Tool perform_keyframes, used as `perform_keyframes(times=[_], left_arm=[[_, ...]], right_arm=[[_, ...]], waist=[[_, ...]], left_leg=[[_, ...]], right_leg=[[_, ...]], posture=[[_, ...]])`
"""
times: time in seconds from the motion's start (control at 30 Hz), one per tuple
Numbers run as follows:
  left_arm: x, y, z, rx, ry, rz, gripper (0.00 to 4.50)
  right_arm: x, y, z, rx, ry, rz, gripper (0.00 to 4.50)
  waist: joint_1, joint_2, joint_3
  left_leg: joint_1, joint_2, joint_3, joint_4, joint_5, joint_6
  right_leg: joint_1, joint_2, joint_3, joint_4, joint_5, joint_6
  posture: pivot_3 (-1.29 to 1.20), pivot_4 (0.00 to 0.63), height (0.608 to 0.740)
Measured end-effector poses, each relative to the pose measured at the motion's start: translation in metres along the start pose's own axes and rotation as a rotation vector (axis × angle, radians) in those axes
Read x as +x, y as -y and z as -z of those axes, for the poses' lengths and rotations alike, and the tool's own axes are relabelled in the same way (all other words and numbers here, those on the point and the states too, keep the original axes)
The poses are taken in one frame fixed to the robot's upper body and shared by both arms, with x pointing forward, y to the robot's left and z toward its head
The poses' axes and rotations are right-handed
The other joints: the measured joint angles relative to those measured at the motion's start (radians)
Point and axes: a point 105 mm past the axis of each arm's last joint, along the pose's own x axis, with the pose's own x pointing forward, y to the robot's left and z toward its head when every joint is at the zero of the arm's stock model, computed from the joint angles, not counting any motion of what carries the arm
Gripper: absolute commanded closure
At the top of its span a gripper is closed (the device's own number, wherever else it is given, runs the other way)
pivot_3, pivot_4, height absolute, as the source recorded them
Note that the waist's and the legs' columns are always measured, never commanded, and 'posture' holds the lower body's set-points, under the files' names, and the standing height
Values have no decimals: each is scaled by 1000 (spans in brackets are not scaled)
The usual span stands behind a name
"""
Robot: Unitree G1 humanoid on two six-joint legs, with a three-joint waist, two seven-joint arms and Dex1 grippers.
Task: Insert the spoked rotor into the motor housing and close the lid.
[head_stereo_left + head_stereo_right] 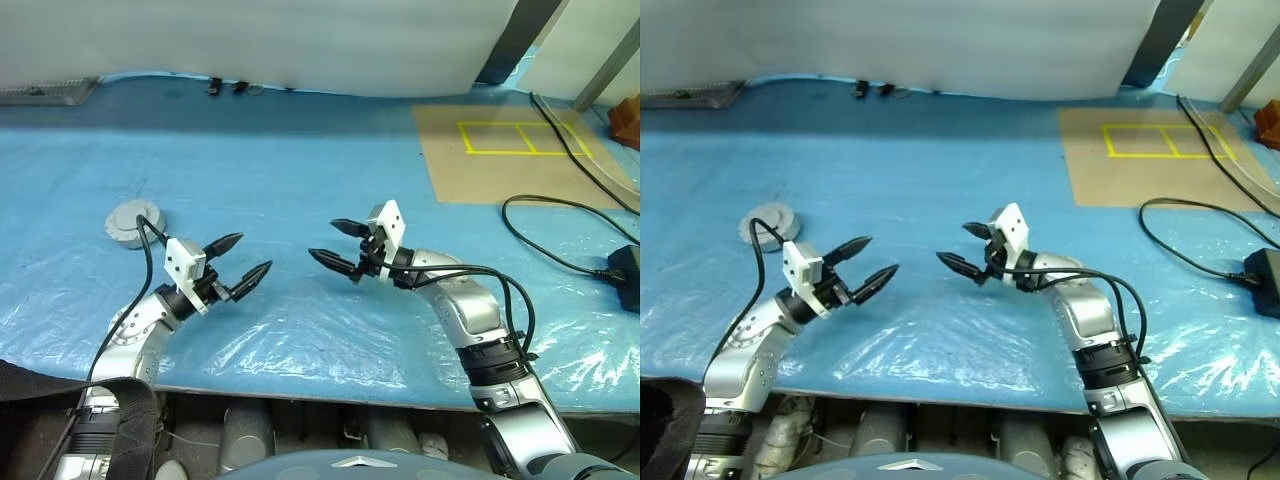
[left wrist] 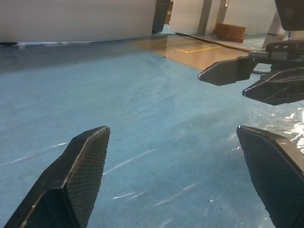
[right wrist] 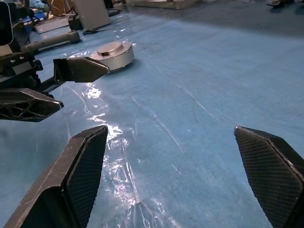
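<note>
Both grippers, left (image 1: pixel 243 265) and right (image 1: pixel 331 243), stand fully open and empty; motor housing (image 1: pixel 132 222) with lid closed appears rigid, fairly heavy, smooth; grasp across its rim.

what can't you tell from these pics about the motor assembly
- Housing, head views: lid on top, so windings and whether the rotor sits inside are hidden.
- Housing, right wrist view: the left gripper's finger covers its near edge.
- Lid: too small to see slots or whether it is fully seated.
</note>
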Motion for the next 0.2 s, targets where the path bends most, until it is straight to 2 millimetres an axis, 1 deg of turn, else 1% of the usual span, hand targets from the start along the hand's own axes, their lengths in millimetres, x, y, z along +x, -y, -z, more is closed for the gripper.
perform_keyframes(times=[0.2], left_arm=[[3,-3,1,13,-9,22,0]], right_arm=[[2,-3,0,-12,-3,-17,44]], waist=[[1,0,0]], left_leg=[[0,0,0,0,0,0]], right_leg=[[0,0,0,0,0,0]], posture=[[0,150,740]])
